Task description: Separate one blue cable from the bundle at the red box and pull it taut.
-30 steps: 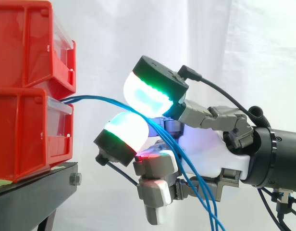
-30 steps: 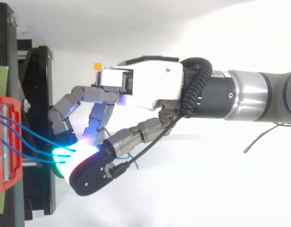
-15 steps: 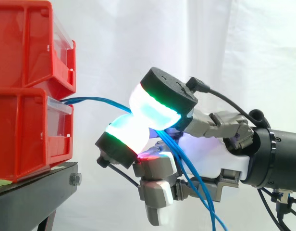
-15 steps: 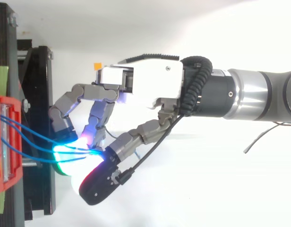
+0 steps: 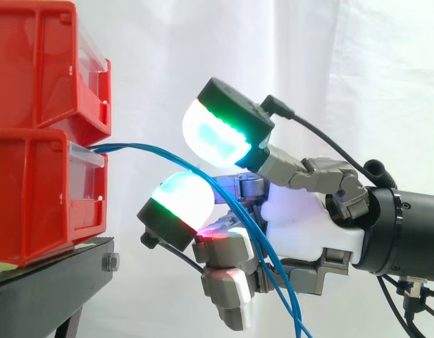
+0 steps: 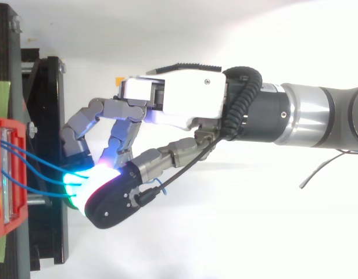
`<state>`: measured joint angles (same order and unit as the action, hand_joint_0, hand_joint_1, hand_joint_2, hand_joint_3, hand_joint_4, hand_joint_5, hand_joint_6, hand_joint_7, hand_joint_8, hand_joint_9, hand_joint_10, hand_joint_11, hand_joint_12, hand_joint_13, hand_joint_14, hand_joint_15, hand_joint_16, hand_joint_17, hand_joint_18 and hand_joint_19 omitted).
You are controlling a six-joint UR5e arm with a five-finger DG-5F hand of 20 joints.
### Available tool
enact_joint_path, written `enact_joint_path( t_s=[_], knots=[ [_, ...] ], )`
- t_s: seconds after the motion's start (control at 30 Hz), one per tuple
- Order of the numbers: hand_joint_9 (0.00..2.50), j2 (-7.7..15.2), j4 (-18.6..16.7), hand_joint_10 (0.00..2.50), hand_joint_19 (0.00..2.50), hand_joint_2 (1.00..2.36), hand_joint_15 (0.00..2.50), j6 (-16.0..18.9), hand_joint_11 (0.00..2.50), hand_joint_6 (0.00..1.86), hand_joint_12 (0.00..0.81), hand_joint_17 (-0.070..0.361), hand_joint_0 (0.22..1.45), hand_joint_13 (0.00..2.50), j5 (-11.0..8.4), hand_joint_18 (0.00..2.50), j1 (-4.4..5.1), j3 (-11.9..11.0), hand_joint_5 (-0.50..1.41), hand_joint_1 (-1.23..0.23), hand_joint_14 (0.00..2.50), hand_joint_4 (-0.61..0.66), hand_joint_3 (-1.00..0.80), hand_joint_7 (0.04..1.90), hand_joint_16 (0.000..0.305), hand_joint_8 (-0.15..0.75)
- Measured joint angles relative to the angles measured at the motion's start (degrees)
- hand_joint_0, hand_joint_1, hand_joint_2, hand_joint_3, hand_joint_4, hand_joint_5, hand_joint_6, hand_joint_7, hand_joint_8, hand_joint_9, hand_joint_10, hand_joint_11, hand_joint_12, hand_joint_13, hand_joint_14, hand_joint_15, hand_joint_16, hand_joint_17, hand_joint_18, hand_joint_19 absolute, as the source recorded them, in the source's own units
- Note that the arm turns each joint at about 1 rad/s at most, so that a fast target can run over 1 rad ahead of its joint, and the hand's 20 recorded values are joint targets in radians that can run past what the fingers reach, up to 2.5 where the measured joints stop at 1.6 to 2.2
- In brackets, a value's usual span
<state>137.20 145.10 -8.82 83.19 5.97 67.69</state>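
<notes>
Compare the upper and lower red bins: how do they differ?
The upper red bin is stacked on the lower red bin, which rests on the black stand. The blue cables emerge at the lower red bin's top front edge, beneath the upper red bin. Both are red with clear front panels.

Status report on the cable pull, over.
Hand at the blue cables beside the lower red bin, grasp unconfirmed. Blue cables curve down across the hand, not taut. Nothing blocking.

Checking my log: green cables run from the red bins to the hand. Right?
Not quite. The cables are blue, not green, as the side view shows. They do run from the red bins to the hand.
</notes>
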Motion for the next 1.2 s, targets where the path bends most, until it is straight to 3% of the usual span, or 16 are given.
enact_joint_path(
  t_s=[0.17,0.3,0.53,0.7,0.83,1.07,1.17,1.2],
  knots=[
    [1.22,0.00,0.00,0.01,0.73,1.02,0.77,-0.05,1.18,0.90,0.467,0.130,0.60,1.26,-0.07,1.21,0.09,0.00,-0.14,-0.69,0.02,0.18,-0.16,1.22,0.058,0.447],
    [1.19,0.00,0.08,0.02,0.73,1.02,0.78,-0.06,1.17,0.91,0.462,0.126,0.63,1.24,-0.32,1.20,0.16,0.00,-0.14,-0.79,0.02,0.14,-0.13,1.25,0.056,0.428],
    [1.15,0.00,0.17,0.02,0.71,1.00,0.77,-0.17,1.18,0.93,0.435,0.115,0.73,1.20,-0.48,1.17,0.18,0.01,-0.16,-0.84,0.03,0.09,-0.50,1.17,0.051,0.407],
    [1.16,0.00,0.17,0.02,0.70,1.00,0.77,-0.66,1.19,0.93,0.431,0.112,0.71,1.21,-0.49,1.17,0.14,0.01,-0.15,-0.86,0.02,0.07,-0.50,1.17,0.050,0.406],
    [1.18,0.00,0.18,0.02,0.71,1.00,0.78,-0.88,1.20,0.93,0.426,0.110,0.66,1.21,-0.49,1.16,0.13,0.00,-0.14,-0.87,0.03,0.13,-0.50,1.18,0.049,0.412],
    [1.23,0.00,0.06,0.01,0.70,1.00,0.77,-1.14,1.19,0.92,0.460,0.124,0.50,1.25,-0.49,1.23,0.12,0.01,-0.13,-0.73,0.02,0.18,-0.50,1.13,0.055,0.441],
    [1.23,-0.01,0.11,0.01,0.69,1.00,0.77,-1.22,1.18,0.91,0.471,0.132,0.47,1.26,-0.49,1.25,0.11,0.02,-0.13,-0.62,0.02,0.18,-0.50,1.12,0.059,0.454],
    [1.24,-0.01,0.13,0.01,0.72,1.00,0.77,-1.24,1.16,0.91,0.456,0.126,0.51,1.26,-0.49,1.23,0.11,0.01,-0.13,-0.49,0.02,0.18,-0.50,1.11,0.056,0.439]
  ],
)
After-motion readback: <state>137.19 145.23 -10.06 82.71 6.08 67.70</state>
